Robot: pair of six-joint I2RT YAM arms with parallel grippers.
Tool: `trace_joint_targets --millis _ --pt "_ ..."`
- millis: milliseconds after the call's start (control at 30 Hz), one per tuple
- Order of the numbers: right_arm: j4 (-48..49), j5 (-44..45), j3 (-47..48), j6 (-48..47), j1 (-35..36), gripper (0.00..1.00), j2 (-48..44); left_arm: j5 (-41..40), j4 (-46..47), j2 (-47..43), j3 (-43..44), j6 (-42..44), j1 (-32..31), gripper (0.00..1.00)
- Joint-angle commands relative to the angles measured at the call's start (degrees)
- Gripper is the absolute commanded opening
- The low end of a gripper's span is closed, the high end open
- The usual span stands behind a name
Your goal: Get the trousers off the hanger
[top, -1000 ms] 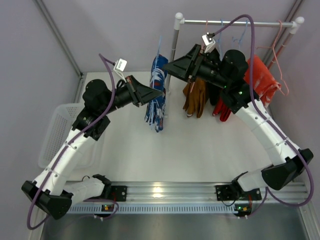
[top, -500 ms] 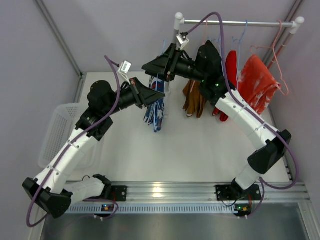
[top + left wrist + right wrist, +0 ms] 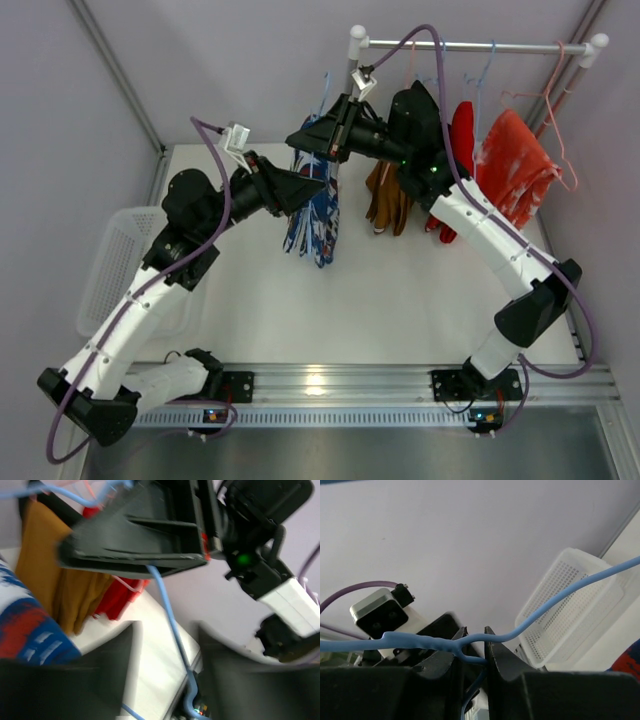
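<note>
The blue patterned trousers (image 3: pixel 312 215), white and red streaked over the blue, hang in soft folds from a blue wire hanger (image 3: pixel 420 641) just left of the rail's post (image 3: pixel 355 70), their hems near the surface (image 3: pixel 400 300); beside them on the right the tan-brown trousers (image 3: pixel 388 200) and the red trousers (image 3: pixel 463 130) hang from the rail (image 3: pixel 480 46), partly hidden behind the right arm. We see a smooth white surface closed in by plain pale grey-lilac walls (image 3: pixel 220 60), with a white perforated plastic basket (image 3: pixel 110 265) at its left edge and an orange-red garment (image 3: pixel 515 165) with white specks at the rail's far right. The hanger is thin coated wire, thicker and twisted at the neck. The right end effector (image 3: pixel 474 642) has its dark fingers pressed nearly together, pinching the hanger just below that twist. The left end effector (image 3: pixel 165 680) stands spread beside the blue trousers; the wire runs down through the gap between its blurred fingers, and we cannot tell whether it touches either
</note>
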Motion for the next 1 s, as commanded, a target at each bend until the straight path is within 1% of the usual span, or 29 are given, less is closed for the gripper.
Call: trace_joint_targets --millis 0,33,67,100,167,233,267,300,333,367,400,433,467,500,600,667,733,833,967 --pt "2.6 -0.8 6.8 -1.2 1.4 0.0 -2.4 -9.6 -2.8 -4.6 2.2 9.0 0.4 0.72" --pt "2.5 -0.5 6.8 -1.7 1.5 0.0 -2.8 -12.6 -4.8 -5.3 2.7 10.6 0.6 0.8" --pt "2.4 0.2 6.6 -2.0 1.5 0.0 -3.8 -15.2 -8.2 -6.1 3.3 14.2 1.3 0.84" --pt "2.3 0.7 6.6 -2.3 1.8 0.0 -4.3 -19.5 -9.4 -7.7 3.3 15.9 1.7 0.84" --pt "1.3 1.9 7.2 -2.8 2.0 0.0 -4.8 -24.3 -11.5 -9.6 2.4 20.9 2.7 0.84" --pt "0.9 2.1 8.5 -2.9 2.2 0.0 -4.4 -30.3 -13.4 -12.2 -0.9 24.6 2.7 0.87" --pt "0.8 2.3 9.1 -3.2 2.5 0.0 -4.2 -30.9 -13.4 -13.3 -2.7 28.1 2.7 0.88" --pt "0.6 2.3 9.6 -3.2 2.8 0.0 -4.0 -31.1 -13.4 -16.0 -6.9 29.8 2.7 0.89" --pt "0.7 2.5 10.4 -3.1 2.9 0.0 -3.8 -29.6 -13.4 -17.5 -9.3 31.6 2.7 0.91" --pt "0.7 2.5 10.8 -3.2 2.9 0.0 -3.4 -28.2 -13.0 -19.5 -11.7 35.6 2.7 0.92" --pt "0.6 2.7 11.3 -3.3 2.9 0.0 -3.1 -26.7 -12.7 -23.8 -17.1 37.4 2.7 0.93" --pt "0.5 2.8 12.2 -3.3 2.9 0.0 -2.9 -25.7 -12.4 -25.9 -19.8 39.1 2.7 0.96" --pt "0.4 3.2 12.5 -3.2 2.9 0.0 -2.6 -22.3 -12.5 -28.1 -22.3 43.2 2.7 0.97" --pt "0.5 3.5 12.9 -3.2 2.9 0.0 -2.5 -21.5 -12.7 -31.9 -26.7 44.6 2.7 0.98" --pt "0.8 3.9 14.2 -2.6 3.2 0.0 -1.7 -21.3 -12.6 -36.5 -33.6 49.3 2.7 0.98" --pt "0.9 4.2 14.6 -2.5 3.6 0.0 -1.4 -22.4 -9.7 -37.3 -36.0 52.3 2.7 0.98" --pt "1.1 4.6 14.9 -2.3 4.1 0.0 -1.0 -22.0 -6.9 -36.7 -37.6 53.1 2.7 0.98" --pt "1.0 5.1 15.8 -2.5 4.6 0.0 -0.1 -20.2 -2.0 -34.1 -37.3 51.9 2.6 0.98" --pt "0.9 5.2 17.4 -2.8 5.1 0.0 0.7 -20.0 4.9 -30.5 -37.3 50.6 2.5 0.98"
